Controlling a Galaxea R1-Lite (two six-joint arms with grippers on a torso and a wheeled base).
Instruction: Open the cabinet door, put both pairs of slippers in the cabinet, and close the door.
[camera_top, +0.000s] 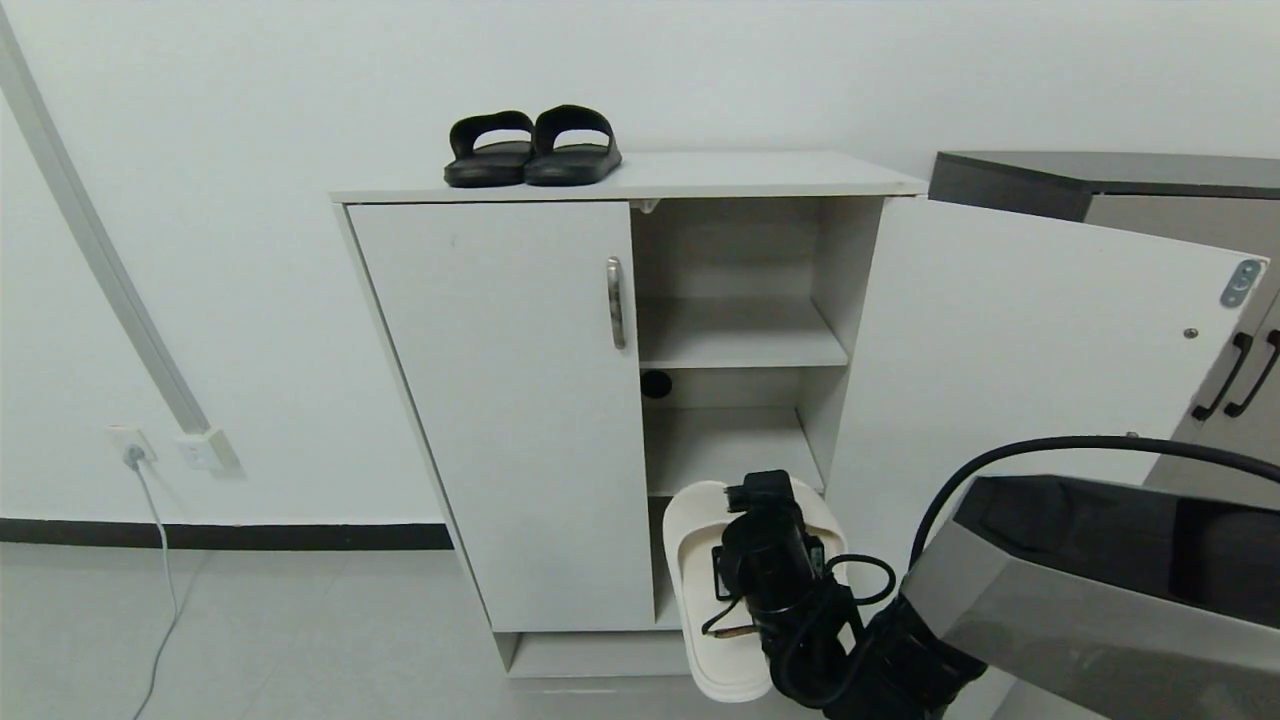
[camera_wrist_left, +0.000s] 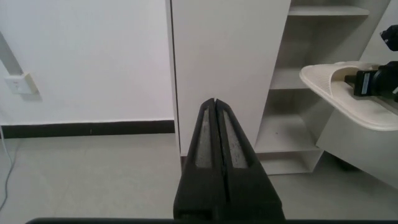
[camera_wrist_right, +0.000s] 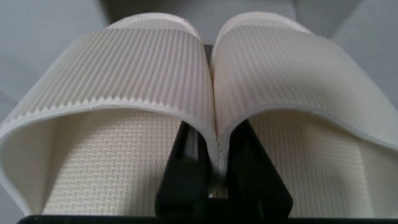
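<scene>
While left gripper (camera_wrist_left: 215, 107) hangs pressed together, right gripper (camera_wrist_right: 216, 148) pinches white slippers (camera_top: 697, 565) before the open cabinet (camera_top: 500, 400).

**Layout: cabinet, right door open**

The cabinet (camera_top: 760, 172) stands against the wall. One pair of slippers (camera_top: 533, 150) sits side by side on its top, toward the left end. The left door (camera_top: 500, 400) is closed. The right door (camera_top: 1000, 350) is swung out to the right, with a second cabinet (camera_top: 1150, 190) behind it. Inside, the upper shelf (camera_top: 735, 340) lies above the lower shelf (camera_top: 720, 445). The other pair of slippers (camera_top: 700, 580), in the right gripper (camera_wrist_right: 216, 155), is in front of the opening, near the lower shelf's front edge.
</scene>
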